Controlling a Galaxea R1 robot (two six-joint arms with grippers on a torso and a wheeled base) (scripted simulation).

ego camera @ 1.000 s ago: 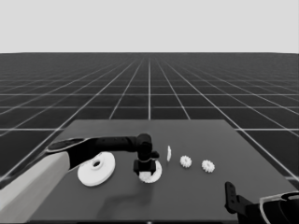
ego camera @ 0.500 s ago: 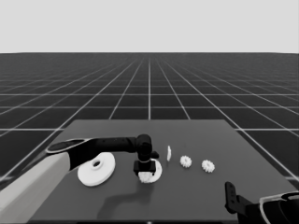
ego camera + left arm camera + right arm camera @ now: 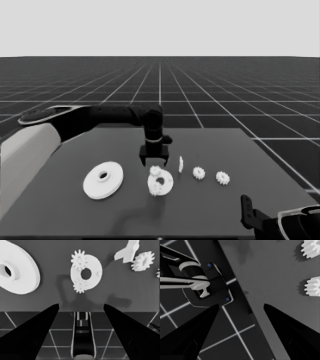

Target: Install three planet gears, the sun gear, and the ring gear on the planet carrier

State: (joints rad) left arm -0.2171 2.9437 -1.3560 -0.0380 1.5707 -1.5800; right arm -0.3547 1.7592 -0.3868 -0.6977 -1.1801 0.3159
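2 gears (image 3: 79, 260) already sit on the smaller round part (image 3: 160, 183), set apart beside its centre hole; a bare peg stands on the far side of the hole from them. That part lies just below the left pincer (image 3: 153, 161), which hangs over it with its fingers spread wide and nothing between them. 2 more gears (image 3: 199, 173) lie loose on the table (image 3: 210, 145), off to the pincer's right-arm side, the nearer one just past a thin white piece (image 3: 180, 164) that stands close beside the pincer. The larger round part (image 3: 103, 179) rests flat on the pincer's other side, near but apart from the smaller one.

By my reading, the step in hand is fetching gear 3. To do it well, the pincer should clear the thin piece on its way across, come down straight over the nearer loose gear, and close across the teeth evenly so the gear stays level. On the way back, line the gear's hole up with the bare peg. Leave the larger part alone until all 4 gears are seated.

The right pincer (image 3: 250, 212) waits at the table's near corner, fingers apart and empty.
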